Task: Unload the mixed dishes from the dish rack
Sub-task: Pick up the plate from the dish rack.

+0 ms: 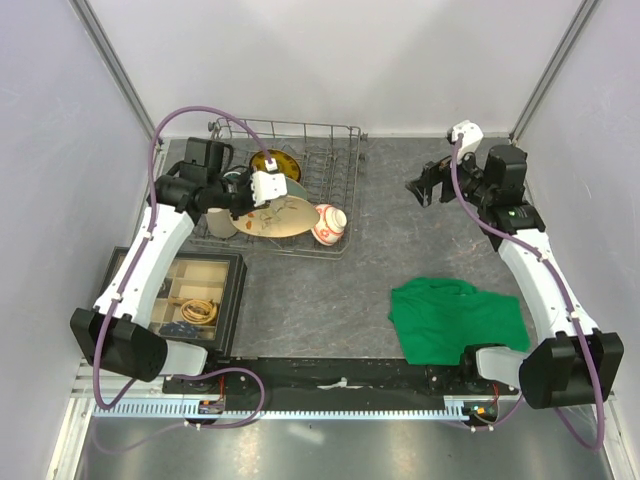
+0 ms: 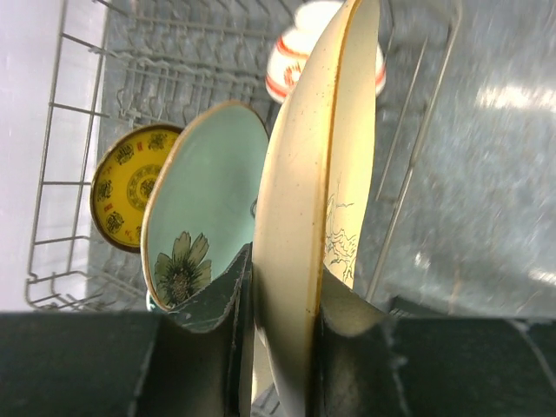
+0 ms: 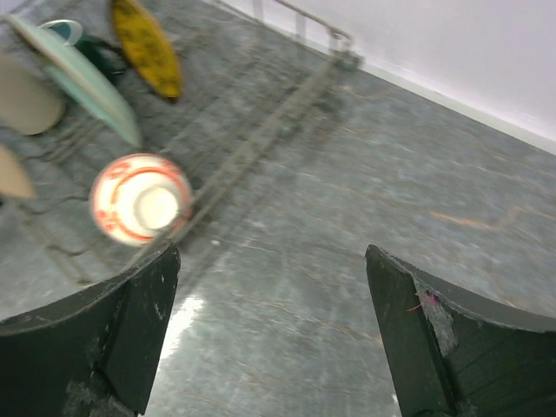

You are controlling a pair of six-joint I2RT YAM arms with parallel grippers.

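Note:
The grey wire dish rack [image 1: 335,160] stands at the back left. My left gripper [image 2: 282,278] is shut on the rim of the cream plate [image 2: 300,200], which stands on edge over the rack [image 2: 61,156]; from above the plate [image 1: 285,215] shows just past the gripper [image 1: 248,203]. Behind it stand the pale mint-green plate [image 2: 208,182] and the yellow-patterned plate [image 2: 130,187]. The red-and-white bowl [image 1: 330,224] lies at the rack's right front corner, also seen as the bowl [image 3: 139,198] in the right wrist view. My right gripper [image 1: 420,188] hangs open and empty over bare table right of the rack, its gap [image 3: 274,261] wide.
A green cloth [image 1: 455,318] lies crumpled on the table at the front right. A black-framed compartment tray [image 1: 195,290] with small items sits at the front left beside my left arm. Pale walls close in the table on three sides.

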